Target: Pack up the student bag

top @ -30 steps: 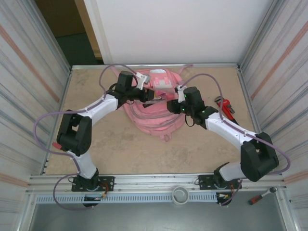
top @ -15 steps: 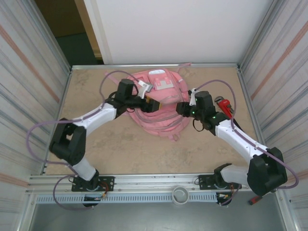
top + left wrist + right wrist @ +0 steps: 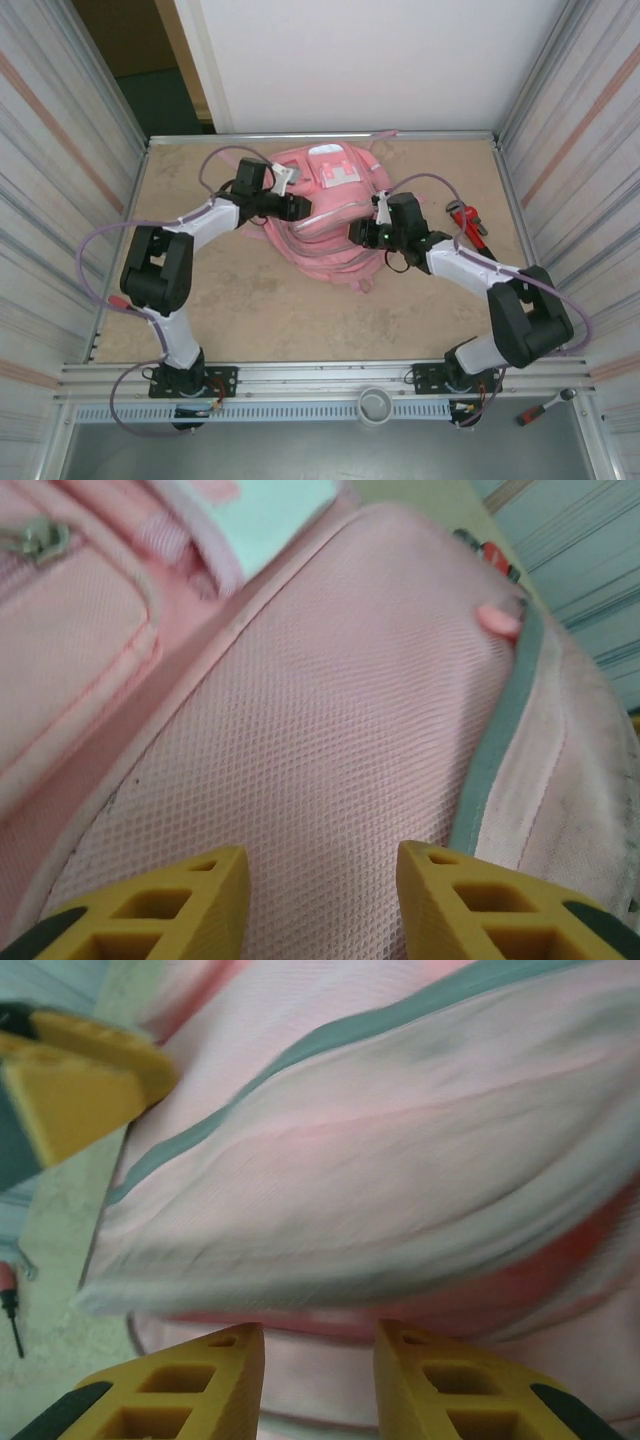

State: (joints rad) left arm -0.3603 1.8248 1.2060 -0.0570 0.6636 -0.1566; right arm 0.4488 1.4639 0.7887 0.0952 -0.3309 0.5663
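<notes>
The student bag [image 3: 325, 252] is found toward the far middle of the table [image 3: 220, 290], slumped flat between the two arms. It is judged soft and limp: the mesh panel and woven fabric are likely to sag and fold under any lift, and the weight is probably modest (nothing of its contents can be seen). A firm hold is best taken on a strap loop, a seam or the edge beside the grey zip band [image 3: 500, 740], not on the flat panel. Its long axis is judged to run roughly far to near, with the pale patch [image 3: 333, 166] at the far end and the strap loops toward the arms.

The left gripper [image 3: 320, 865] is held over the mesh with jaws parted, and nothing is seen pinched. The right gripper [image 3: 320, 1335] is set against the bag's right side, jaws a little apart; whether fabric is caught cannot be told.
</notes>
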